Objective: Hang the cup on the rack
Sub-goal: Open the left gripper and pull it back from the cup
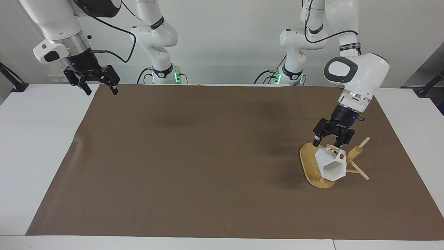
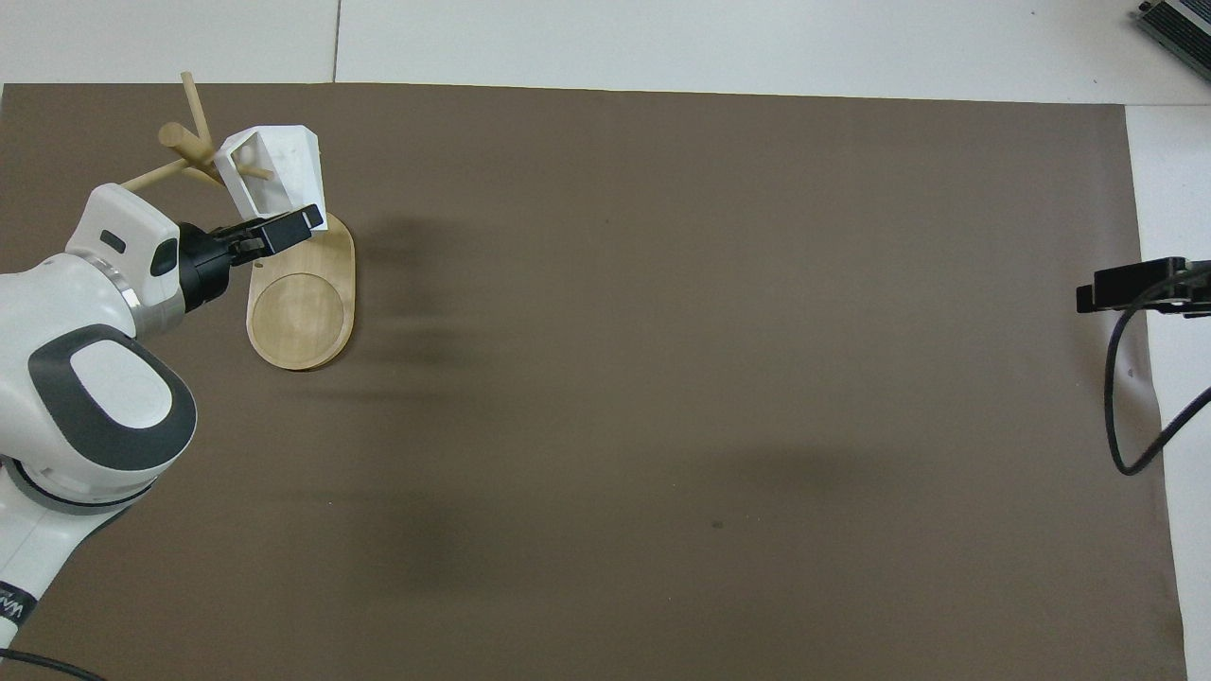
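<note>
Currently the right end effector is hovering over the edge of the brown mat at the right arm's end of the table, its fingers spread apart and gripping nothing; this arm is waiting. At the left arm's end, the rack is standing on the mat with its post leaning away from its oval base. The left end effector is hanging directly above the cup, fingers parted, with a small gap showing between its fingertips and the cup. The cup is hanging by its handle on a rack peg, mouth tilted away from the robots.
</note>
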You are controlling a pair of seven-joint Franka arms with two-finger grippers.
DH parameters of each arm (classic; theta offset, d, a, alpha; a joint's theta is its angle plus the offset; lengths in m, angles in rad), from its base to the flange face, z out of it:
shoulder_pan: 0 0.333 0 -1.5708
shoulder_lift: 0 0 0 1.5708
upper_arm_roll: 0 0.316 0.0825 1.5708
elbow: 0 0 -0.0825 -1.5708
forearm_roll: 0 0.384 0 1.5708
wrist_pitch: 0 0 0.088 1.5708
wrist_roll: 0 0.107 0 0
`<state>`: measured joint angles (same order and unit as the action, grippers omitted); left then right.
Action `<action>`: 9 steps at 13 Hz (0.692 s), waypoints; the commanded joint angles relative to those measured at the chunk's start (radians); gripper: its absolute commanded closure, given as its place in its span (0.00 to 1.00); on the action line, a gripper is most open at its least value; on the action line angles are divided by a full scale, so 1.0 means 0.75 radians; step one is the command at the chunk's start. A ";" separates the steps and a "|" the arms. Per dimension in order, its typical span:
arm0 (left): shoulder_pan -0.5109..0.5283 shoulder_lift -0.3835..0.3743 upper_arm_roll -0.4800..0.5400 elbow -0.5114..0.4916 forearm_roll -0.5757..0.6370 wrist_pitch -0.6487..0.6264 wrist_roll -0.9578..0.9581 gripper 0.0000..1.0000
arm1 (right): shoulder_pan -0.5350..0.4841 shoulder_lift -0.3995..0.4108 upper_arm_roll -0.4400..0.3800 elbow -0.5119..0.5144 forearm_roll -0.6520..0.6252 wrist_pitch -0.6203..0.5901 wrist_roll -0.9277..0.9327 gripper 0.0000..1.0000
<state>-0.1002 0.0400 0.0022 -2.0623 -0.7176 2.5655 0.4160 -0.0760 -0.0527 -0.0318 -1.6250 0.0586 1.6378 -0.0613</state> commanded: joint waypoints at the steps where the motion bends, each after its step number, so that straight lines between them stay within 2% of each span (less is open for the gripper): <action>1: 0.046 -0.004 0.023 0.074 0.173 -0.211 -0.055 0.00 | -0.019 -0.018 0.010 -0.026 -0.025 0.003 -0.025 0.00; 3: 0.050 -0.061 0.034 0.081 0.306 -0.336 -0.125 0.00 | -0.021 -0.018 0.010 -0.028 -0.025 0.003 -0.023 0.00; 6: 0.068 -0.153 0.028 0.115 0.626 -0.573 -0.309 0.00 | -0.019 -0.016 0.010 -0.024 -0.021 0.005 -0.016 0.00; 9: 0.066 -0.158 0.026 0.285 0.791 -0.902 -0.334 0.00 | -0.023 -0.016 0.002 -0.024 -0.021 -0.003 -0.027 0.00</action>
<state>-0.0579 -0.0786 0.0271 -1.9300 -0.1963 2.0237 0.1888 -0.0771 -0.0527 -0.0353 -1.6278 0.0585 1.6378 -0.0613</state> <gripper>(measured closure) 0.000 0.000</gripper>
